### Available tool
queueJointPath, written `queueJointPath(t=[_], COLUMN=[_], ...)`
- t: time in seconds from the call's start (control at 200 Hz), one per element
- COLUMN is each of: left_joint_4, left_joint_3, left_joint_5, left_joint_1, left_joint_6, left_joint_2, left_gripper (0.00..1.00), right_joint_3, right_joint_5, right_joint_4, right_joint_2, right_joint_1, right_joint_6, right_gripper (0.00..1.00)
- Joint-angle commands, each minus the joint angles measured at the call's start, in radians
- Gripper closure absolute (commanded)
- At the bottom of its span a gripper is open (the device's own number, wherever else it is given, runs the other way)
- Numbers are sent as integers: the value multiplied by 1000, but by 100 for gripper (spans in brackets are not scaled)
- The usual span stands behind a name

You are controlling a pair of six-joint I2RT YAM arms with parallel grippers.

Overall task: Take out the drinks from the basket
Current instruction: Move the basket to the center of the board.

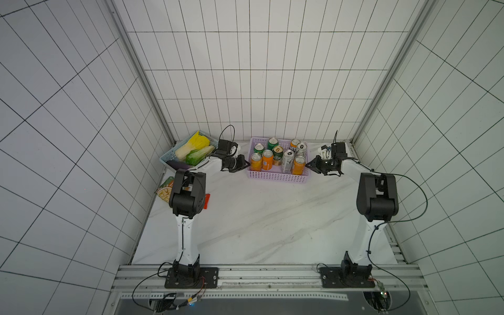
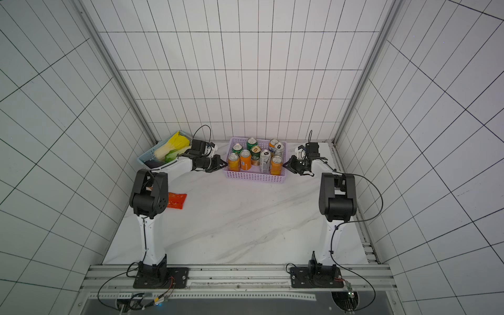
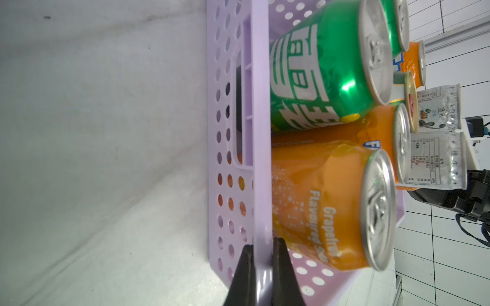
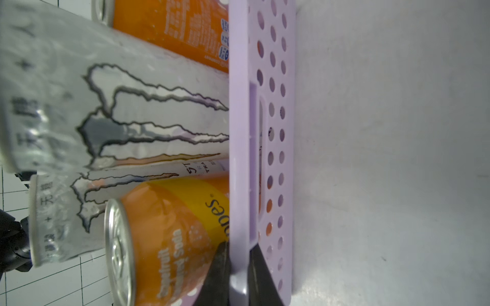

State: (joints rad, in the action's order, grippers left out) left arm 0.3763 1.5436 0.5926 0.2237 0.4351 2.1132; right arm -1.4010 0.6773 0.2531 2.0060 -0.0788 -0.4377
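My left hand (image 3: pixel 262 246) is clenched on the left end wall of the basket (image 1: pixel 275 177), my right hand (image 4: pixel 238 246) on the right end; its long axis runs between them; the drinks (image 1: pixel 267 161) stand upright inside, far-centre on the worktop (image 1: pixel 259 218).

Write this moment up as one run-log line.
left gripper: shut on basket, left end wall | right gripper: shut on right end wall | cans: nine, upright, all in basket

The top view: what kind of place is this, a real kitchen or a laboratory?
Likely a lab cell styled as a kitchen: tiled walls, a marble-look table, two robot arms bolted to a metal rail.
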Motion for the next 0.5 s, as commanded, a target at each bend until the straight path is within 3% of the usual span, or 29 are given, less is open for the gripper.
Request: queueJointPath(t=[0.0, 0.495], left_joint_4=[62, -32], left_joint_3=[-74, -433], left_joint_5=[28, -58], left_joint_1=[12, 44], left_joint_6=[-24, 6], left_joint_2=[-60, -315], left_gripper=[100, 100], right_joint_3=[48, 253], right_joint_5=[31, -1], right_joint_4=[71, 69], right_joint_2=[-49, -218], right_joint_1=[-34, -141], right_joint_6=[21, 45], right_gripper=[88, 88])
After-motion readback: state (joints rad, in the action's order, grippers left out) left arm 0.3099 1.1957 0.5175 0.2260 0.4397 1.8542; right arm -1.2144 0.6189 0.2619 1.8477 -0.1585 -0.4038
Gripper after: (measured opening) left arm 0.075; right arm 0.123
